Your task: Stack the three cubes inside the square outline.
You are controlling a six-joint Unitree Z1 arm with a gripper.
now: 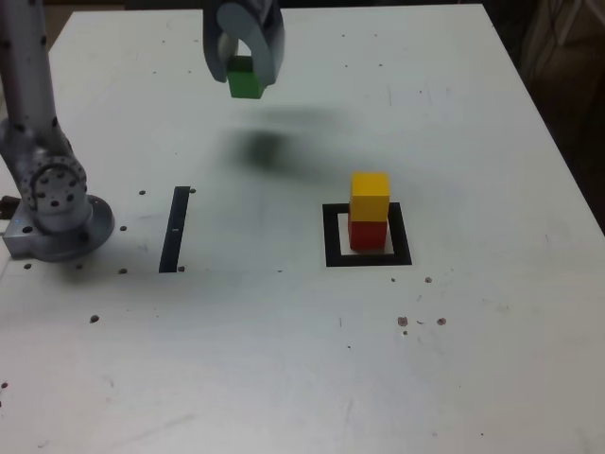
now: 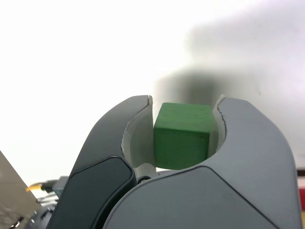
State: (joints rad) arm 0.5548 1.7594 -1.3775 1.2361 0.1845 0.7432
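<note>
My gripper (image 1: 245,83) hangs high above the table near the far edge, shut on the green cube (image 1: 244,78). The wrist view shows that green cube (image 2: 182,135) clamped between both jaws of the gripper (image 2: 185,102), with its shadow on the white table beyond. In the exterior view, the yellow cube (image 1: 370,195) sits on top of the red cube (image 1: 367,234), and both stand inside the black square outline (image 1: 333,236) at the exterior view's right of centre. The held cube is well to the exterior view's left of that stack and farther back.
The arm's grey base (image 1: 52,203) stands at the exterior view's left edge. A thin black strip (image 1: 175,229) lies on the white table (image 1: 284,359) between the base and the outline. Dark specks dot the tabletop.
</note>
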